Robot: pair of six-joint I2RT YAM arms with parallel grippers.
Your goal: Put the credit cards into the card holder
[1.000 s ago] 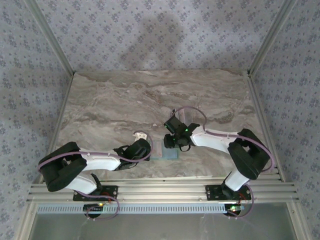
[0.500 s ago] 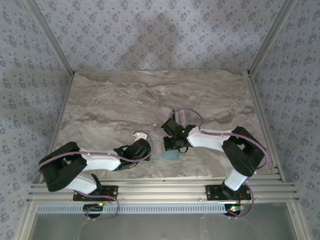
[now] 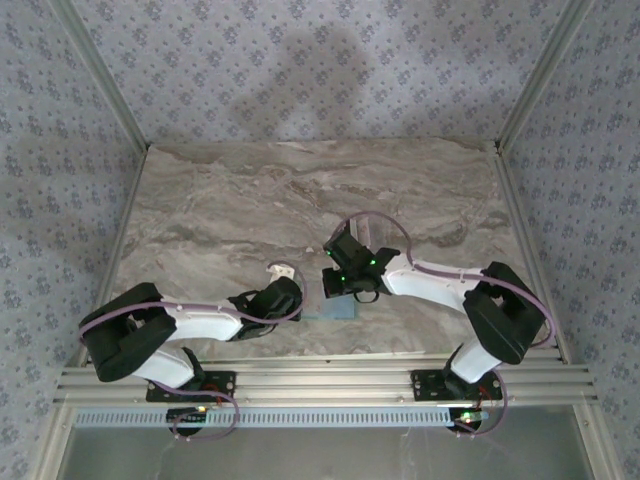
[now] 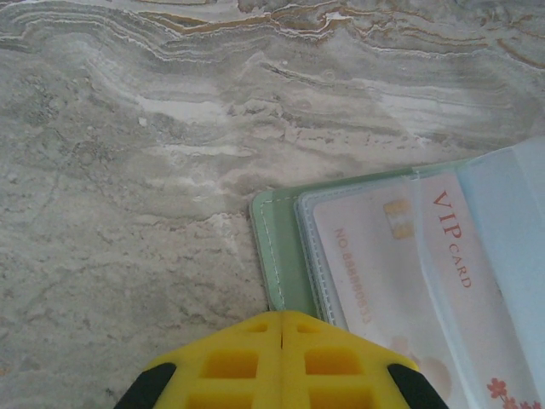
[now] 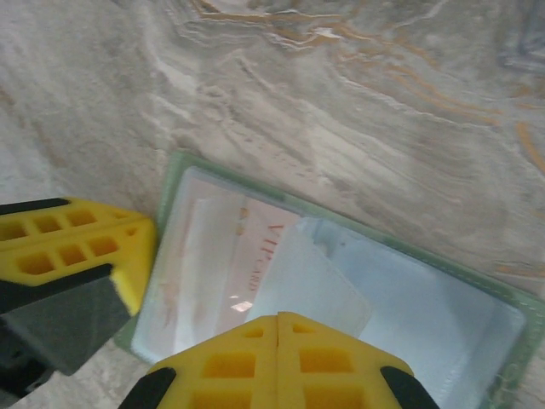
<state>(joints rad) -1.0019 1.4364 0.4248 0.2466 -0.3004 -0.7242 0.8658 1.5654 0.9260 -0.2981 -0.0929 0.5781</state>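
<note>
Marbled grey-beige tabletop (image 3: 250, 200), matte. Sage-green stitched bifold card holder (image 4: 274, 247) lies open between both grippers, w/ glossy clear sleeves and a pink-white VIP card (image 4: 375, 256) already inside. L gripper (image 4: 281, 324): fingers together, tip at holder's edge, prob. pinning it. R gripper (image 5: 278, 328): closed on thin pale blue-grey card (image 5: 311, 281), tilted over the sleeve. Best to square the card w/ the slot, keep it flat, slide slowly.

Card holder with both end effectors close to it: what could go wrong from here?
1. The shut right end effector seems to pinch a pale card lying askew over the card holder; its corner may catch on the clear pocket instead of sliding in.
2. The shut left end effector sits at the holder's very edge, so a push may shift the holder.
</note>
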